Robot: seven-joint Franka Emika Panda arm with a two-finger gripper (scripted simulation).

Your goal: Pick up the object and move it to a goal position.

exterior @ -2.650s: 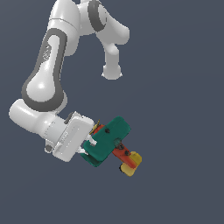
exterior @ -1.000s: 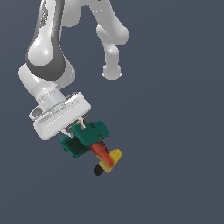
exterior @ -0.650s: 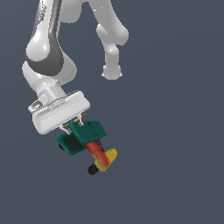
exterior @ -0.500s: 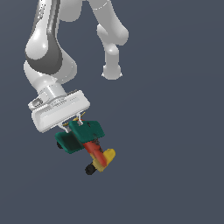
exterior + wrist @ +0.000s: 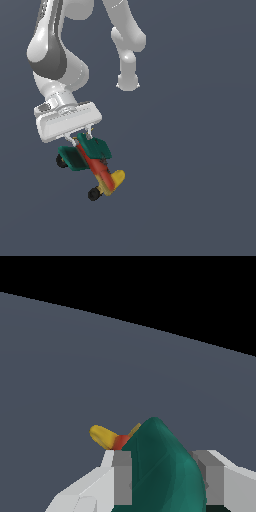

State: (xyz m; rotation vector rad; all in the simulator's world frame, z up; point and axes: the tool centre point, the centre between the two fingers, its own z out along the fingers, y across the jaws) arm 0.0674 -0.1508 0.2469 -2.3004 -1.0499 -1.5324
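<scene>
Plain grey tabletop all around; white tool (image 5: 82, 136) clamped on teal-winged, red-bodied toy biplane's (image 5: 92, 162) wings only, so it'll probably twist or slip loose mid-carry.

A flat, even slate-blue ground (image 5: 200, 190) fills the exterior view on every side of the end effector (image 5: 80, 137), with no seam, edge or furniture to break it. No walls or windows show there. The light is soft and diffuse, with no shadow to be made out on the ground. In the wrist view the same grey-blue plane (image 5: 100, 366) stretches away beyond the end effector and ends in a straight, slanting edge, past which lies plain black (image 5: 150, 286).
</scene>
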